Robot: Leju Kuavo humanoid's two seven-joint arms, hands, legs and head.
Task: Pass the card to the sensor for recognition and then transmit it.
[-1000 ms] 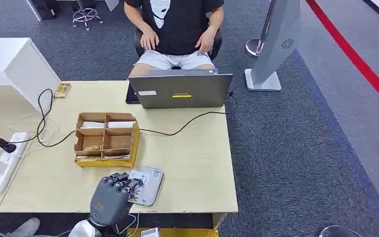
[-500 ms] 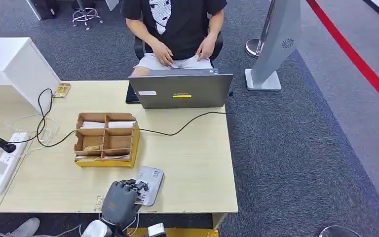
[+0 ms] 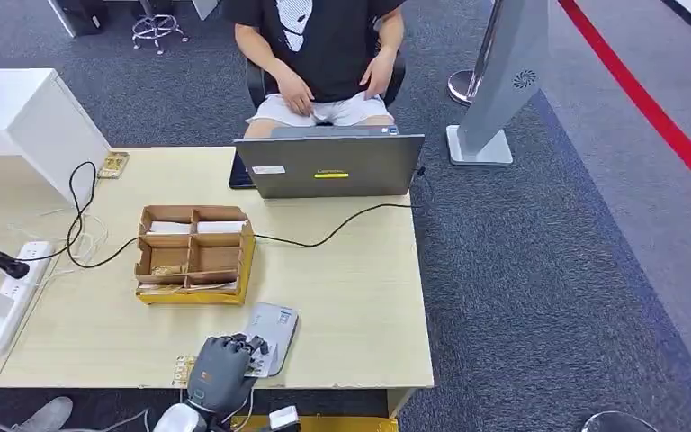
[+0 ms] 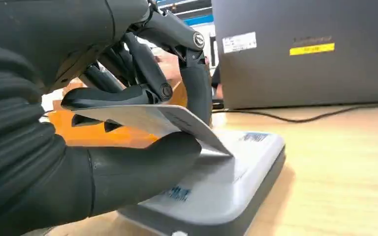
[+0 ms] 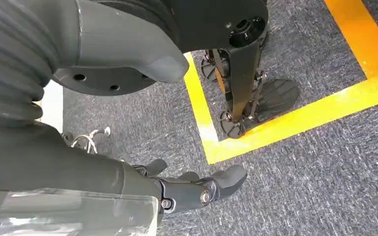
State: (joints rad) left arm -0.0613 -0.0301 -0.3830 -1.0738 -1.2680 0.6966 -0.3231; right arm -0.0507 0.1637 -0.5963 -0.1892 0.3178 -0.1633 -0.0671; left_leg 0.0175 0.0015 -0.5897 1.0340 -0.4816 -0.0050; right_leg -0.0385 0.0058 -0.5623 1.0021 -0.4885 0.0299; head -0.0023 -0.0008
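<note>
sensor [image 3: 274,331] before box [image 3: 193,255]

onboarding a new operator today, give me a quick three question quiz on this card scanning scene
1. True or false: the left hand holds the card over the grey sensor pad.
2. Which stands at the table's far edge, in front of the seated person? A) a laptop B) a printer C) a kettle
3. Fill in: the cardboard box lies between the sensor pad and the ____.

Key: 1 true. 2 A, the laptop. 3 white cabinet.
</note>
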